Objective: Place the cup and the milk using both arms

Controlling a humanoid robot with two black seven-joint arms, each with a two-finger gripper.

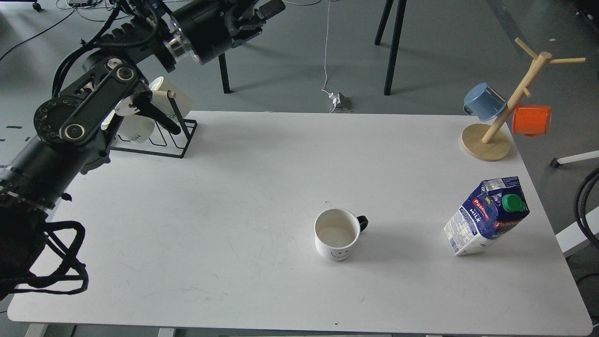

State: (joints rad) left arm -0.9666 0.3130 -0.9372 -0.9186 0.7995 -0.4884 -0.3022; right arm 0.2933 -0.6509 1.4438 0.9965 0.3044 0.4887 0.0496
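Observation:
The cup [337, 234], a white mug with a black handle and a small smiley face, stands upright and empty near the middle of the white table [234, 210]. The milk [489, 215], a blue and white carton with a green cap, stands upright to its right, near the table's right edge. My left arm is raised high over the far left. Its gripper [273, 7] is at the top edge of the view, far from the cup, too dark to tell whether it is open or shut. My right gripper is out of view.
A black wire rack [154, 135] with cream mugs stands at the far left, partly behind my left arm. A wooden mug tree [510, 103] with a blue cup [484, 100] and an orange cup [531, 120] stands at the far right. A black cable [582, 201] hangs off the right edge.

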